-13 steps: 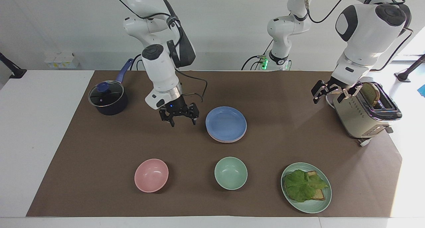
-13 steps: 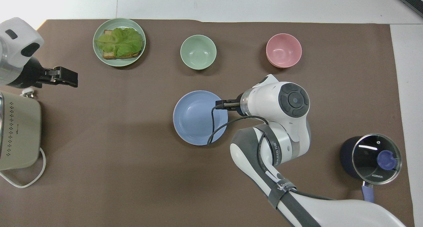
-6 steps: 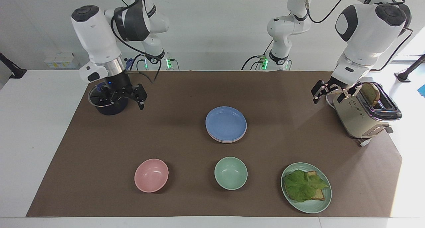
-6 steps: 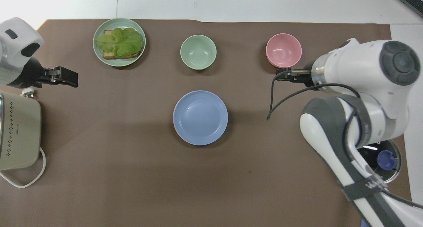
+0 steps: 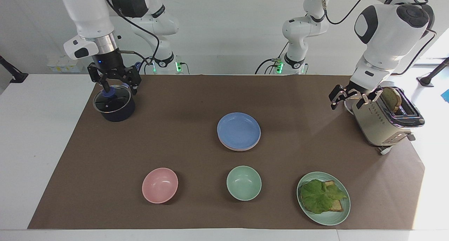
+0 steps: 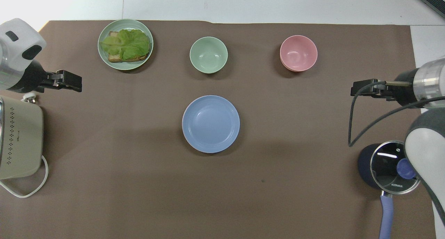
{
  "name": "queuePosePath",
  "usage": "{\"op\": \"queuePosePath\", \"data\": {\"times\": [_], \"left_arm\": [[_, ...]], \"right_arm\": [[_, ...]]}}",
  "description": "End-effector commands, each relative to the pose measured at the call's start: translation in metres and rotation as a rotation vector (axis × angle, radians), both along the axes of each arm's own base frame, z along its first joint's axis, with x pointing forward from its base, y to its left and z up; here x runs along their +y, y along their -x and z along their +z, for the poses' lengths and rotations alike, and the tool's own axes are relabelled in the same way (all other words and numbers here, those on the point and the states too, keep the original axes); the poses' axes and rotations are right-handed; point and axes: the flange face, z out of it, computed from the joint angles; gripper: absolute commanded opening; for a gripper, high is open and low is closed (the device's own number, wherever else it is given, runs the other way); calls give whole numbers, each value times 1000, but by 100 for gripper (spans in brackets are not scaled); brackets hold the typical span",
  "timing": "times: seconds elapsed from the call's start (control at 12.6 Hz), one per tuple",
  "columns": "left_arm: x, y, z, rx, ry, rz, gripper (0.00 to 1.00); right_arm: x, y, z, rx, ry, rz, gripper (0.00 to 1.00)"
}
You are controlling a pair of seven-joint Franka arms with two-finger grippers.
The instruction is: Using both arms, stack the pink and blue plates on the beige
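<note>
The round matte blue plate (image 5: pixel 239 129) sits on top of a neat pile in the middle of the brown-covered bench (image 5: pixel 175 146), and under its rim a sliver of the pale pink plate (image 5: pixel 231 147) shows; a paler edge peeps out below that, most likely the cream-beige plate, though I cannot see enough of it to be sure. From overhead only the blue one shows, because the plates are the same size and lie squarely on each other. So the stacking looks done to me.

Both arms stand clear of the pile, which fits that reading. The right gripper (image 5: pixel 114 84) hangs empty off to the side of the dark saucepan with the glass lid (image 5: pixel 114 104) at its own end of the bench, its jaws spread wide. The left gripper (image 5: pixel 352 97) hovers just beside the cream-coloured toaster (image 5: pixel 382 123) at the other end, jaws also spread and holding nothing.

The small pink bowl (image 5: pixel 160 185), the mint-green bowl (image 5: pixel 243 182) and the mint-green plate with lettuce on toast (image 5: pixel 323 198) line the edge farthest from the robots, well apart from the pile, so nothing crowds it
</note>
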Motion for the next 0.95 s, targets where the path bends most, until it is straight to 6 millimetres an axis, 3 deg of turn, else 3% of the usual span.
{"op": "queuePosePath", "data": {"times": [0.0, 0.56, 0.88], "left_arm": [[4, 2, 2, 5, -16, -6, 100], [4, 2, 2, 5, -16, -4, 100], [4, 2, 2, 5, -16, -6, 100]], "right_arm": [[-3, 1, 7, 49, 14, 32, 100], [6, 28, -1, 138, -64, 64, 100], [5, 29, -1, 138, -63, 63, 100]]}}
